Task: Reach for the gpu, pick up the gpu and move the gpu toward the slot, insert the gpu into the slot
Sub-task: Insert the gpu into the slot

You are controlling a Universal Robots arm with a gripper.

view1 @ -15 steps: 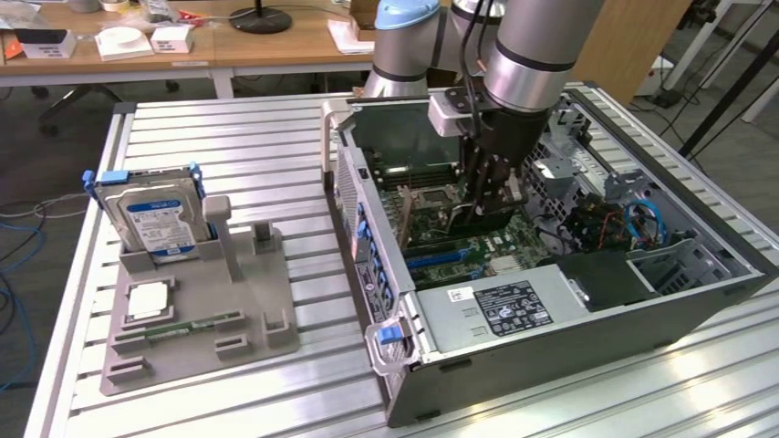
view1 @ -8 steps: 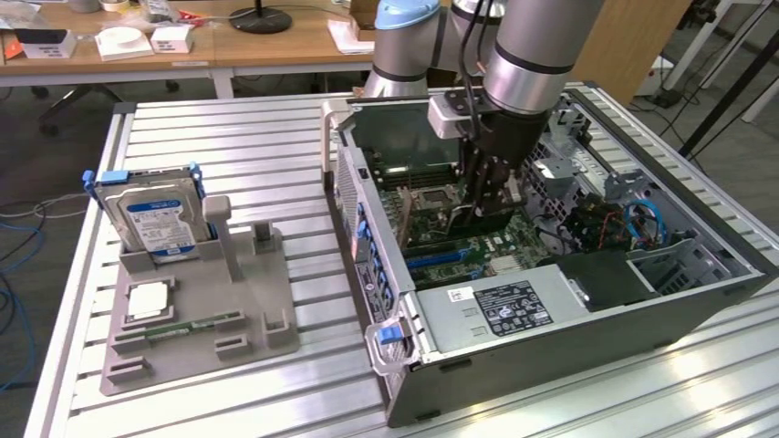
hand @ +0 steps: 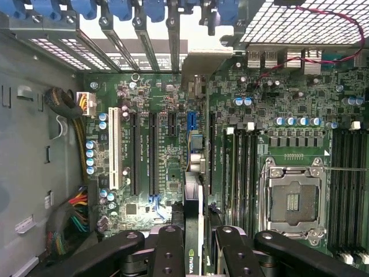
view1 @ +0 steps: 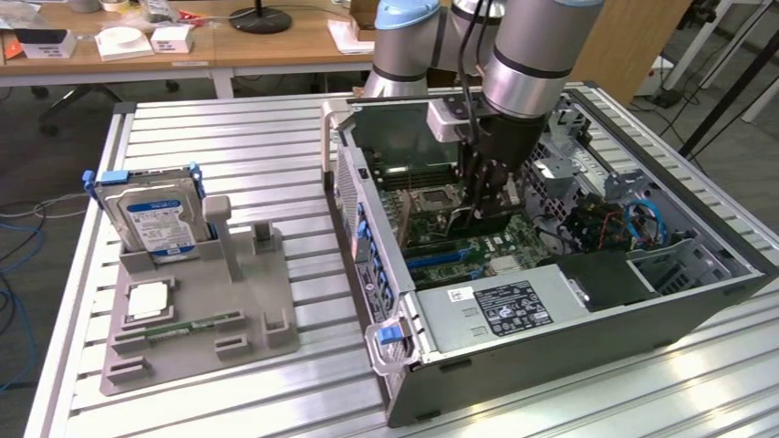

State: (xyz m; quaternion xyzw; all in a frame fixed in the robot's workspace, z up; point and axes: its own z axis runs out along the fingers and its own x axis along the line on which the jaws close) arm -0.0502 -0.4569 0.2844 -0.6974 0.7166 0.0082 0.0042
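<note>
Now the arm reaches down into the open computer case (view1: 681, 301), and its gripper (hand: 199, 236) is closed on the gpu (hand: 195, 173), pinching the card edge-on between the two inner fingers (hand: 170, 248). In the wrist view the card runs away from the fingers as a thin strip, its silver end bracket (hand: 202, 69) reaching up toward the row of rear openings with their blue clips (hand: 121, 8). It sits directly over the motherboard (hand: 155, 156), lined up with the blue slot (hand: 192, 121) between the long black slots and the memory sockets. Whether its bottom edge is already touching the slot or just above it, I cannot tell. In the exterior view the gripper (view1: 487, 196) stands well inside the case, above the board.

On the grey tray (view1: 244, 319) well apart to the exterior view's left, the hard drive (view1: 152, 219) stands upright and a memory stick (view1: 189, 326) lies flat.

The risks, as I judge them, come from alignment. If the card is slightly tilted or off to one side, pushing down could jam its contacts against the slot wall or bend the board. The bracket could also catch on the case's rear frame rather than sliding into its opening, which would tip the card. With such a narrow grip, the card might slip or twist between the fingers under force.
</note>
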